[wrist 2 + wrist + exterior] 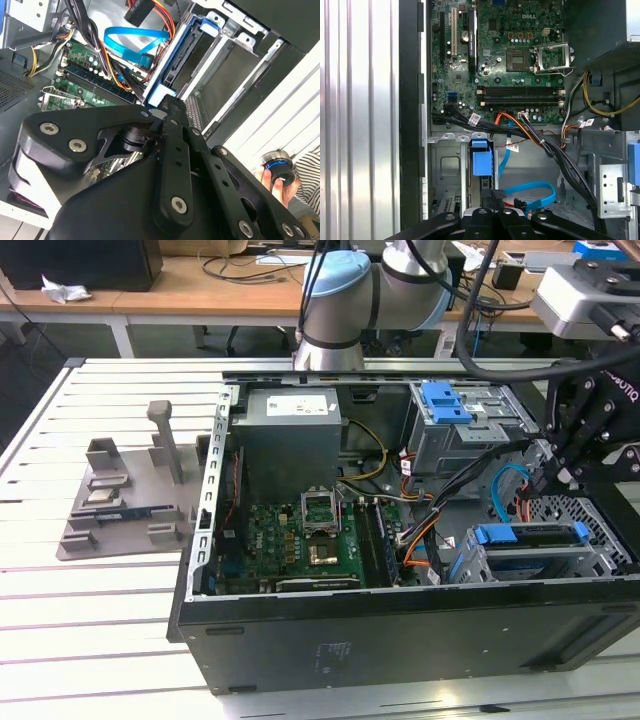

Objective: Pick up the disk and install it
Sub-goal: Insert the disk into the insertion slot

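Note:
The disk (525, 562) stands on edge in the lower drive cage at the exterior view's right end of the open computer case (300, 635), with its blue side rail (530, 534) along its top edge. My gripper (548, 480) hangs just above the far end of that cage, its black fingers drawn together. In the second wrist view the gripper (172, 105) tip sits right at the blue tab end of the disk's rail (172, 55). In the first wrist view the gripper (492, 197) is just beside the same blue tab (481, 159). Nothing shows between the fingers.
A grey power supply (290, 435), a green motherboard (310, 540) and cable bundles (440, 510) fill the case. An upper cage carries a blue bracket (445, 400). A grey fixture (120, 500) stands on the slatted table. A hand (277, 175) holds a round black part.

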`<state>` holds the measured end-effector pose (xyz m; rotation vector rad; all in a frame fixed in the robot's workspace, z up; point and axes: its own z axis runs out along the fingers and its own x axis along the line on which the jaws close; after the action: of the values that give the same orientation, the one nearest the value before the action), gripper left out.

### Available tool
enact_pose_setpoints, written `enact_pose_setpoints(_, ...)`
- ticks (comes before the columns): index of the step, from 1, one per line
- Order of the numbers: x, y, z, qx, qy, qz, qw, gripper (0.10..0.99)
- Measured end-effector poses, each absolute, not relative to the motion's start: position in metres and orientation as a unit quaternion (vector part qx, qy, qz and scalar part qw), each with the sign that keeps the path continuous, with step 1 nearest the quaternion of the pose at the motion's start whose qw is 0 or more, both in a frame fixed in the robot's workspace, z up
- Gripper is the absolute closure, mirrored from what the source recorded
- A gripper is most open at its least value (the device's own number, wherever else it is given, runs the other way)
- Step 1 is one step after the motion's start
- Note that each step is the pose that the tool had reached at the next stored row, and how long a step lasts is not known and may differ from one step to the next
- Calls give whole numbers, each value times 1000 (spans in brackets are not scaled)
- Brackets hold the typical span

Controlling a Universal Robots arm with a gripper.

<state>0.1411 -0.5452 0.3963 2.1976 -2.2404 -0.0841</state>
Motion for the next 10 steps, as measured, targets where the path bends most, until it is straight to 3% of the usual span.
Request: enact_pose_setpoints(10, 143, -545, 396, 700, -714, -27, 1, 980)
